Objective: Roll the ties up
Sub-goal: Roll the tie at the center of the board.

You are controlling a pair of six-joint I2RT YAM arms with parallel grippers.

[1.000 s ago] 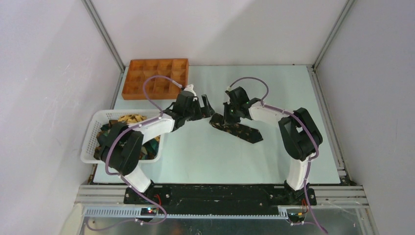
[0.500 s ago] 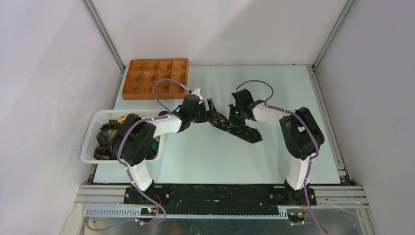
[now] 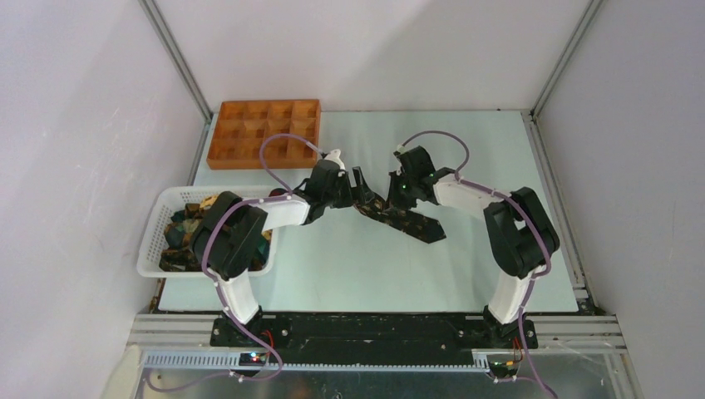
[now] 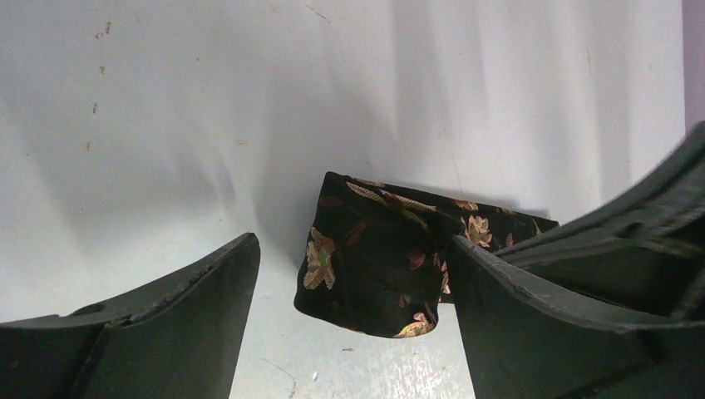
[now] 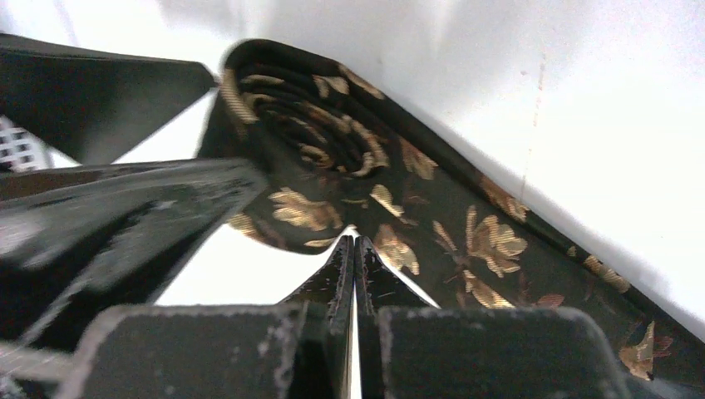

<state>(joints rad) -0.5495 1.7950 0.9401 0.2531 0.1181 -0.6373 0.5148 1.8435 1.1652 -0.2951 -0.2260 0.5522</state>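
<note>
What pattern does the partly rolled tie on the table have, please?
The tie is black with a gold-and-brown leaf print, clearest in the right wrist view.

Top camera looks down on the whole worktop (image 3: 349, 274) from high up, well back from the tie (image 3: 411, 223); both wrist cameras sit low, very close to its rolled end, viewing it from different sides.
</note>
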